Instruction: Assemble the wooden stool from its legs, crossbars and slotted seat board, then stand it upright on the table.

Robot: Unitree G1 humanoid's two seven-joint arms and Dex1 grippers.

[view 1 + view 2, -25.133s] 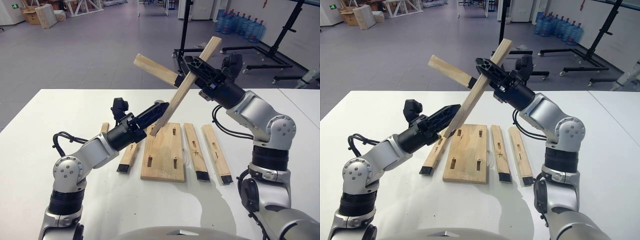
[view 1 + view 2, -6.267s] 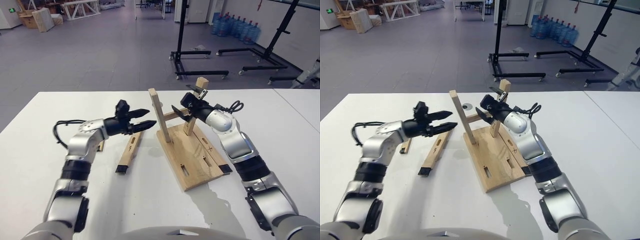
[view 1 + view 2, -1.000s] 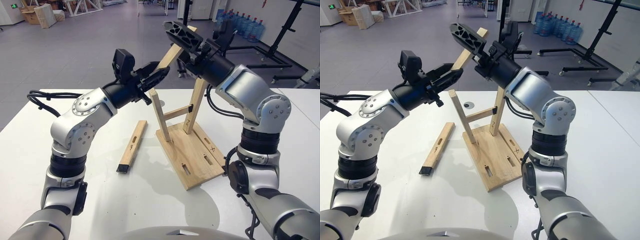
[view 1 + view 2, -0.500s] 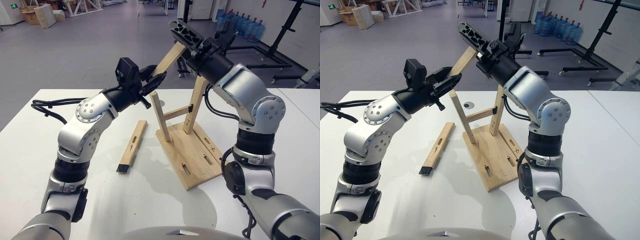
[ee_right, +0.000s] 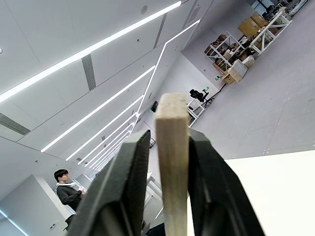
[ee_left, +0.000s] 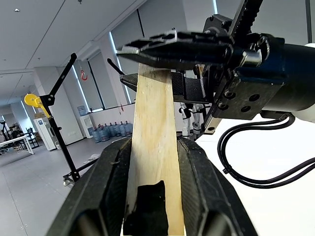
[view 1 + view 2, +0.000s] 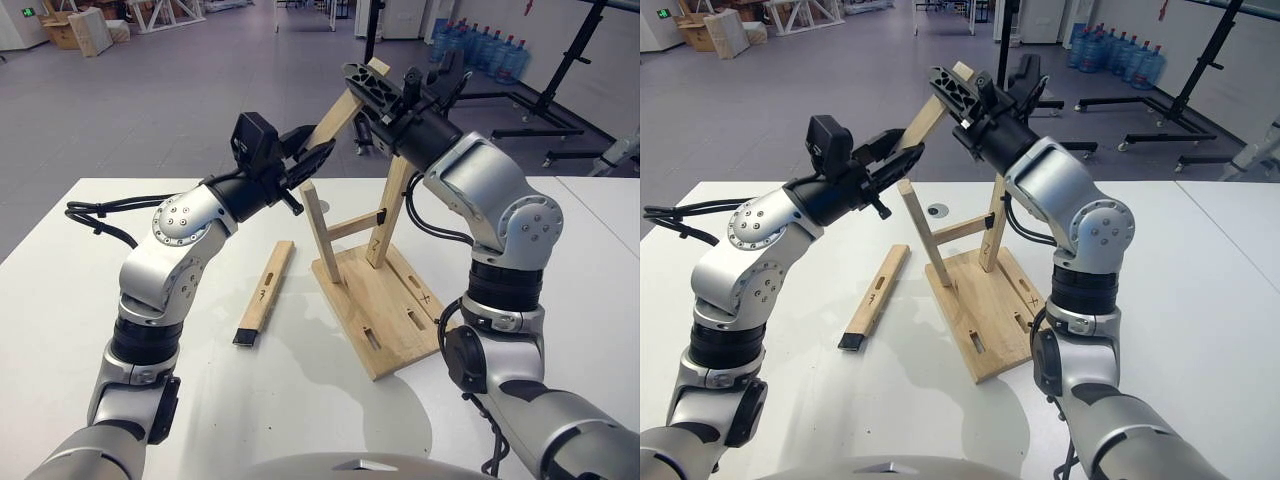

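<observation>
Slanting crossbar (image 7: 340, 108), upper end rightward

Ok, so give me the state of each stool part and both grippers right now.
seat board: lying on the table, slots up.
standing legs: two, slotted into the board.
crossbar: joining the standing legs.
raised crossbar: slanted in the air.
loose leg: flat on the table, untouched.
left gripper: shut on the raised crossbar.
right gripper: shut on the raised crossbar.
</observation>
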